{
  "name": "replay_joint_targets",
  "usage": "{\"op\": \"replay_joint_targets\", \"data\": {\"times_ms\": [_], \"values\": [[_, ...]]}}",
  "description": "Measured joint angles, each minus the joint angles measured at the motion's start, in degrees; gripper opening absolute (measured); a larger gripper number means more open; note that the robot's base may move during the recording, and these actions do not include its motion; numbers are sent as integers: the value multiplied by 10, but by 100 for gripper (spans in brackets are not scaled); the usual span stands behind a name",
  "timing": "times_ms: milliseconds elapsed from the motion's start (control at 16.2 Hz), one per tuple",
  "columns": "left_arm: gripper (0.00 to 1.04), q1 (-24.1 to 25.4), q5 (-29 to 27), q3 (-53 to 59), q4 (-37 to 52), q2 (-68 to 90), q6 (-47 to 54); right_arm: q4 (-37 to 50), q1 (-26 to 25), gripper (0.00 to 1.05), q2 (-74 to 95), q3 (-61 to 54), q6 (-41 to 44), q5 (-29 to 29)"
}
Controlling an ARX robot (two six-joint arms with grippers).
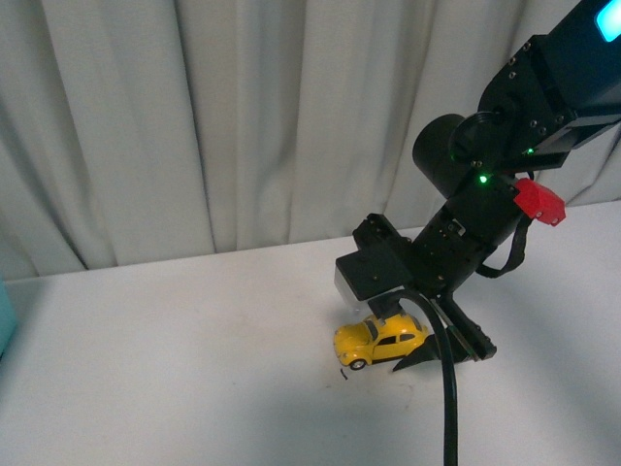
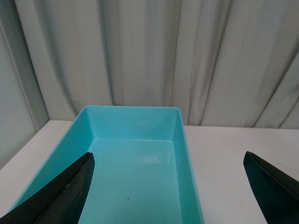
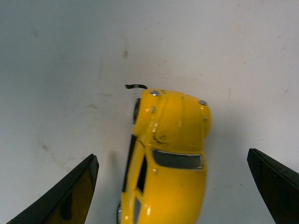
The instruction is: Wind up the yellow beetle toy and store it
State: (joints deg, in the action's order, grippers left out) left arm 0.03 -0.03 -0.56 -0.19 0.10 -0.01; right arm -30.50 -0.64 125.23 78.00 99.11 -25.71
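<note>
Right jaws wide apart, flanking yellow beetle toy point(image 3: 173, 135).

Right arm point(image 1: 485, 194) comes down from upper right. Its pincer point(image 1: 408, 345) is low over the yellow toy car point(image 1: 374, 342) on the white table point(image 1: 194, 369), one black finger touching down beside the car. Small dark scrap point(image 1: 342, 375) lies just beside the car. Pale curtain point(image 1: 243, 116) behind.

Your front camera looks from the body over the white worktop point(image 1: 175, 349) to the pleated grey curtain point(image 1: 243, 116). Right wrist stares down, close, on the glossy yellow toy car point(image 3: 170, 154) front also shows. Left wrist faces that curtain over a turquoise plastic tray point(image 2: 135, 122).
</note>
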Motion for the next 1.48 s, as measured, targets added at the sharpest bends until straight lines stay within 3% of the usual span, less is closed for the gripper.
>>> {"op": "replay_joint_targets", "data": {"times_ms": [742,865,1113,1236,1484], "values": [[98,0,0,0,0,0,0,-5,-5,98,17,7,0,31],[98,0,0,0,0,0,0,-7,-9,86,19,6,0,32],[98,0,0,0,0,0,0,-18,-9,47,19,6,0,32],[98,0,0,0,0,0,0,-20,-10,42,19,7,0,32],[98,0,0,0,0,0,0,-21,-18,42,20,8,0,41]]}}
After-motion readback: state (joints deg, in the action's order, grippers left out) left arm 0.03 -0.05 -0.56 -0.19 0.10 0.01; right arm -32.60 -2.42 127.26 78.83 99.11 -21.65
